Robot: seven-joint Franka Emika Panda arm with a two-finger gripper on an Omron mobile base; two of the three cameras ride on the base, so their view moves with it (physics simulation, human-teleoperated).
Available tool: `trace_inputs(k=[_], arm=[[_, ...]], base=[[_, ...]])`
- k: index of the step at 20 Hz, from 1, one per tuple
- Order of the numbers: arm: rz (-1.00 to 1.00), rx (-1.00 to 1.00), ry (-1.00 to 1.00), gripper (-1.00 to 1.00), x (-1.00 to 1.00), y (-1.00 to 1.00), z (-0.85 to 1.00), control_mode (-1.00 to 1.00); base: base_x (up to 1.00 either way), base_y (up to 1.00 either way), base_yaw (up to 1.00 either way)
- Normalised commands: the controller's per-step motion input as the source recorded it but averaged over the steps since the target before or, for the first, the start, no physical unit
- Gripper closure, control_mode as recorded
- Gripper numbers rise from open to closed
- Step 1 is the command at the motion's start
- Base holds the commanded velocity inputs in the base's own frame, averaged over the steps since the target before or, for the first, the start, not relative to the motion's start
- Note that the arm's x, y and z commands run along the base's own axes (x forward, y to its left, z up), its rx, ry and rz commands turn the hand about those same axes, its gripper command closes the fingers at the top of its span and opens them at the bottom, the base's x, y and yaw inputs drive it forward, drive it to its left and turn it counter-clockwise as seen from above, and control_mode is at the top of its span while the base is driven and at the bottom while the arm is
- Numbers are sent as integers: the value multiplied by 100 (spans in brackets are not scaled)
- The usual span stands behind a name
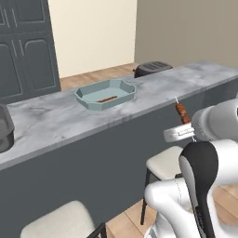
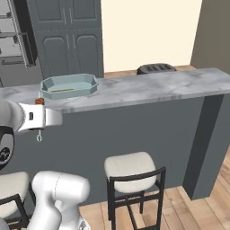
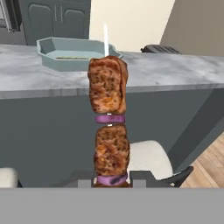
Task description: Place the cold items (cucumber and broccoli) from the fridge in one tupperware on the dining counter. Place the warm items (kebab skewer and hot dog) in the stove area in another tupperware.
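With the gripper (image 3: 112, 178) clamped on the skewer (image 3: 108, 118) at centre frame, its tip could snag the counter (image 3: 175, 72) edge short of the tupperware (image 3: 72, 52) at upper left.

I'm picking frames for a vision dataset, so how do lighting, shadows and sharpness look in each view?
Left base view: flat, even light, no glare on the grey marble counter. Right base view: the pale blue tupperware tray looks soft-edged. Hand view: the brown meat kebab skewer, held by the gripper, shows coarse, blurry texture.
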Motion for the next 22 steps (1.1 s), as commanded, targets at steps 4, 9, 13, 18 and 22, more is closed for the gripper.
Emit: trace_inputs(k=[4,9,13,18,22], arm=[[0,0,0,100,0,0,0,100],[21,-20,-9,100,29,10,50,-100],[72,-36,-2,100,78,22,84,-100],[80,-40,26,100,84,30,27,-100],[46,-51,51,100,78,41,0,-100]], base=[[36,6,-4],[10,1,0],[0,0,0],[0,0,0],[0,0,0]])
